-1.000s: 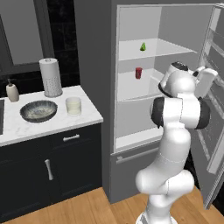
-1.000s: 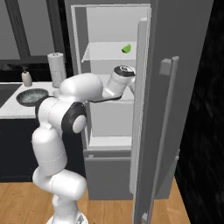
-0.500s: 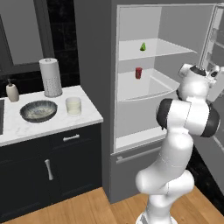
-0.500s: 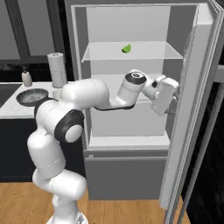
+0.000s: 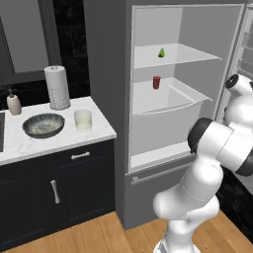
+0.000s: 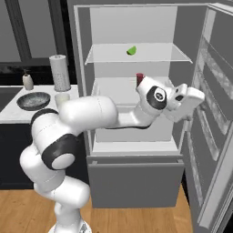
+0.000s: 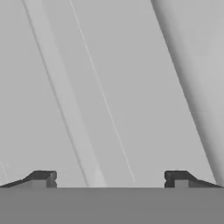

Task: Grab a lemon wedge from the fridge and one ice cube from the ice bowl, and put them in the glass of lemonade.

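In the left base view the fridge (image 5: 148, 123) door is cut off by the right edge, and the arm's hand runs out of frame there too. The lemon wedge (image 5: 161, 52) on the upper shelf is too small to show its shape. The small red object (image 6: 139, 78) is partly hidden behind the arm in the right base view. The ice bowl (image 5: 43, 125) holds perhaps some ice, too mottled to tell.

Evenly and softly lit throughout, with no visible lamp and no glare, only flat rendered shading. Brightest inside the fridge (image 5: 178, 29), dimmest along the dark wall behind the counter (image 5: 59, 143), with faint soft shadows under the shelves. Sharp and undistorted in both base views; pale, low in contrast and slightly soft in the hand view.
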Controlling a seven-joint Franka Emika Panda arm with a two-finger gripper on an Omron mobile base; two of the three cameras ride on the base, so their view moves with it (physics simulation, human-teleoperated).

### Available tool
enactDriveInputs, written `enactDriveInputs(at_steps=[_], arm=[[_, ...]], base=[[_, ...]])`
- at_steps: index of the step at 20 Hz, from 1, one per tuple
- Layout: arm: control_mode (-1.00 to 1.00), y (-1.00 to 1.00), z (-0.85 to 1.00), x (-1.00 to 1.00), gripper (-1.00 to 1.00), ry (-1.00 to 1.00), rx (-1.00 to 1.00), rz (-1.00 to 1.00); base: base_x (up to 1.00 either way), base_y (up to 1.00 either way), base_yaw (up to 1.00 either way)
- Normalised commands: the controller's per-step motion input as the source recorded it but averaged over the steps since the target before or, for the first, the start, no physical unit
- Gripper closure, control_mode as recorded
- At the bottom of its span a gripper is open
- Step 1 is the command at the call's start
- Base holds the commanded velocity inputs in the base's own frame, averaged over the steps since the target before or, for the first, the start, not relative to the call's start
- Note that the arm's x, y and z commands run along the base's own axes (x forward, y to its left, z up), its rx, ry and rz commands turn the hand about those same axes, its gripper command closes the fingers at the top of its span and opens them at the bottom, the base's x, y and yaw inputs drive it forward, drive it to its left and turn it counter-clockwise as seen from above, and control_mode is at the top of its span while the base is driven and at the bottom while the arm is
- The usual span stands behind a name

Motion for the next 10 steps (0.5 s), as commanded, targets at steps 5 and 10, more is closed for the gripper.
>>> enactDriveInputs(at_steps=[5,10], arm=[[-1.00,-0.34,0.00,0.00,-1.00,-0.31,0.15,0.44],[-1.00,-0.47,0.00,0.00,-1.00,-0.32,0.09,0.40]], base=[[0.00,0.00,0.00],[0.00,0.00,0.00]])
